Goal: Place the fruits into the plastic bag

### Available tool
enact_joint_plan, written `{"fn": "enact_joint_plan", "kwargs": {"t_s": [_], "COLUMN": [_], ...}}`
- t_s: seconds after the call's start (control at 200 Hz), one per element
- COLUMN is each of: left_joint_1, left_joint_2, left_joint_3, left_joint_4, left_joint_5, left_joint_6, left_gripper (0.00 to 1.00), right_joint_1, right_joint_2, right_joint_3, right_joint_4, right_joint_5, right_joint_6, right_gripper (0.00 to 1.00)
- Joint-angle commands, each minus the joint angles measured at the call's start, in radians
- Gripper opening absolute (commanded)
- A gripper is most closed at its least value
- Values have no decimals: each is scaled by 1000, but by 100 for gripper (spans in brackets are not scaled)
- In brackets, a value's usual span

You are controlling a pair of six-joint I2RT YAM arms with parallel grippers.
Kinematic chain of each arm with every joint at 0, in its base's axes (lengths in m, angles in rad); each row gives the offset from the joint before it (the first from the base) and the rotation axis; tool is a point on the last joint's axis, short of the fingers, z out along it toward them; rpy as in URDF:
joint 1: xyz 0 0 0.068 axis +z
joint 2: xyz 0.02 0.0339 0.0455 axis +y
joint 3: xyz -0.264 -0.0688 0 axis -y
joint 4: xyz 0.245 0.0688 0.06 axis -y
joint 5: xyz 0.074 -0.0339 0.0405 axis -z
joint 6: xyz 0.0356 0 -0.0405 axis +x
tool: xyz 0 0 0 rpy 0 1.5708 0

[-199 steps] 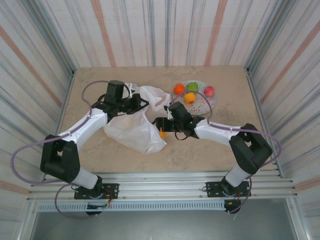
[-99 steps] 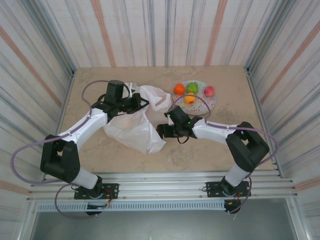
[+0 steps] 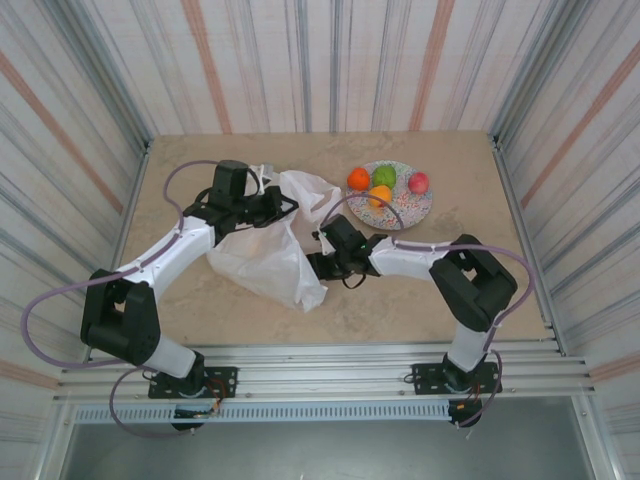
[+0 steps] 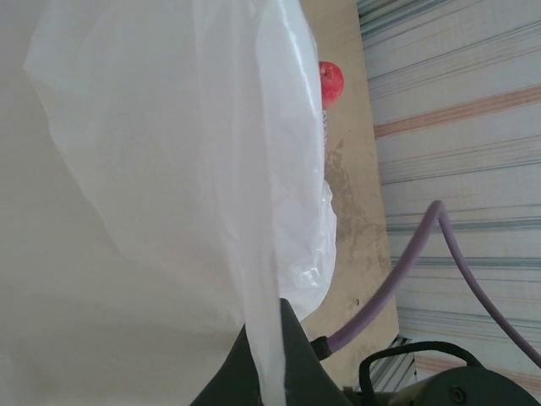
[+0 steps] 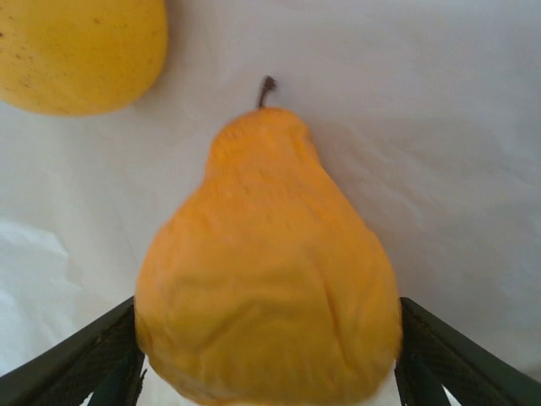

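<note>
Left gripper (image 3: 280,207): clamped on a gathered fold of the plastic bag (image 3: 268,258); in the left wrist view the film runs straight down between its dark fingers. The bag lies crumpled on the tabletop (image 3: 200,300), left of centre, with its upper edge drawn up to the grip. Right gripper (image 3: 318,266): positioned at the bag's right-hand edge, near its lower corner. In the right wrist view its fingers (image 5: 76,364) are on either side of an orange pear-shaped fruit (image 5: 270,279), stem pointing away from the camera. The gripper is closing on that fruit. A yellow fruit (image 5: 72,46) lies apart from it, up and to the left of the stem, and white film backs both. Further right, towards the far side, a speckled plate (image 3: 412,208) rests on the tabletop clear of the bag. It carries an orange fruit (image 3: 358,178), a green fruit (image 3: 384,174), a yellow-orange fruit (image 3: 379,196) and a red fruit (image 3: 418,182).
</note>
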Motion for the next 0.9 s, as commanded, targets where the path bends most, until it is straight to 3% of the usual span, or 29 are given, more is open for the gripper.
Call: {"fn": "enact_joint_plan", "kwargs": {"t_s": [0.0, 0.286, 0.611, 0.762, 0.897], "left_joint_1": [10, 10, 10, 12, 14], "left_joint_2": [-11, -15, -11, -15, -15], "left_joint_3": [-3, 0, 3, 9, 7], "left_joint_4": [0, -4, 4, -4, -1], "left_joint_5": [23, 23, 20, 16, 16], "left_joint_6": [10, 9, 2, 12, 9], "left_gripper": [0, 0, 0, 0, 0], "right_joint_1": [4, 16, 60, 46, 29], "right_joint_2": [43, 117, 211, 162, 93], "right_joint_3": [47, 129, 140, 93, 60], "right_joint_4": [77, 174, 352, 347, 298], "right_joint_5": [-73, -113, -165, -140, -113], "right_joint_6": [11, 57, 220, 211, 178], "right_gripper": [72, 67, 80, 90, 92]}}
